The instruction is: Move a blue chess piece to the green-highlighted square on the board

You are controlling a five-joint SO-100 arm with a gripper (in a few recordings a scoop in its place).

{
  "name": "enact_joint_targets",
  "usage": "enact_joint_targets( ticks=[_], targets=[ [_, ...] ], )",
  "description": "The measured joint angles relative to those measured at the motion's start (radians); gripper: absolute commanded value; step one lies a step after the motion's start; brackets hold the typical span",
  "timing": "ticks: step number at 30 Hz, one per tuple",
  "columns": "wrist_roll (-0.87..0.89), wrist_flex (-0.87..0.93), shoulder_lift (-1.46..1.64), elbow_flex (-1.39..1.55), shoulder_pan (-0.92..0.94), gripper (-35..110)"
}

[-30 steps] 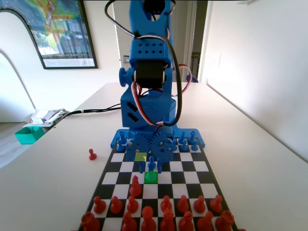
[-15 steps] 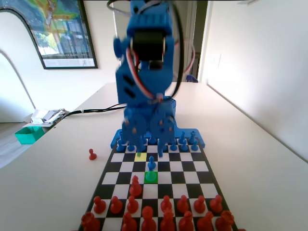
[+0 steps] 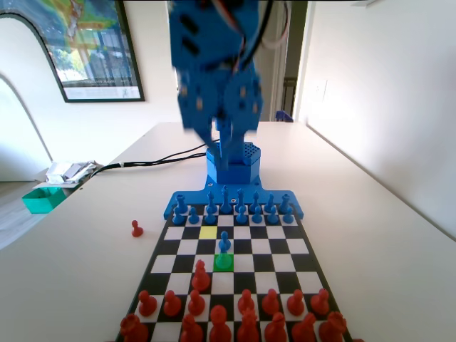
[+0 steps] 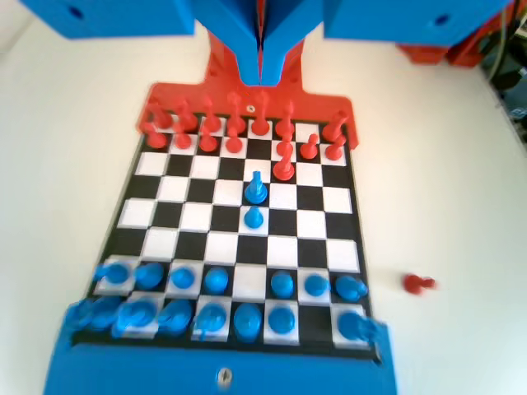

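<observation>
The blue chess piece (image 3: 224, 244) stands upright on the board (image 3: 303, 265), at the far edge of the green-highlighted square (image 3: 224, 261) in the fixed view, well below the gripper (image 3: 222, 128) and nearer the camera than it; nothing touches the piece. In the wrist view the same piece (image 4: 256, 189) stands straight beneath the closed jaw tips of the gripper (image 4: 259, 76), a few ranks down the picture from them, with a round-headed blue pawn (image 4: 254, 217) on the next square toward the picture's bottom; whether that pawn shows apart from the piece in the fixed view I cannot tell. The yellow-tinted square (image 3: 208, 231) lies two ranks beyond the green one and one file to the left in the fixed view, under the raised gripper and bare. A lone advanced red knight (image 3: 201, 274) stands just left of the green square and a little nearer the camera in the fixed view; the red ranks (image 3: 228, 317) fill the near end, farthest from the gripper; the blue back ranks (image 3: 231, 206) sit at the foot of the arm's base. The gripper hangs high above the board, blurred in the fixed view; in the wrist view its two jaws are pressed together with nothing between them. A single red pawn (image 3: 137, 228) lies off the board on the table (image 3: 385, 235), to the left in the fixed view.
</observation>
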Motion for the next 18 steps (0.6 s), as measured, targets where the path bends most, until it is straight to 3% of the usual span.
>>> enact_joint_targets(
  ticks=[10, 18],
  targets=[
    [-0.018, 0.293, 0.353, -0.032, -0.055, 1],
    [-0.026, 0.425, 0.611, -0.011, -0.074, 1]
  ],
)
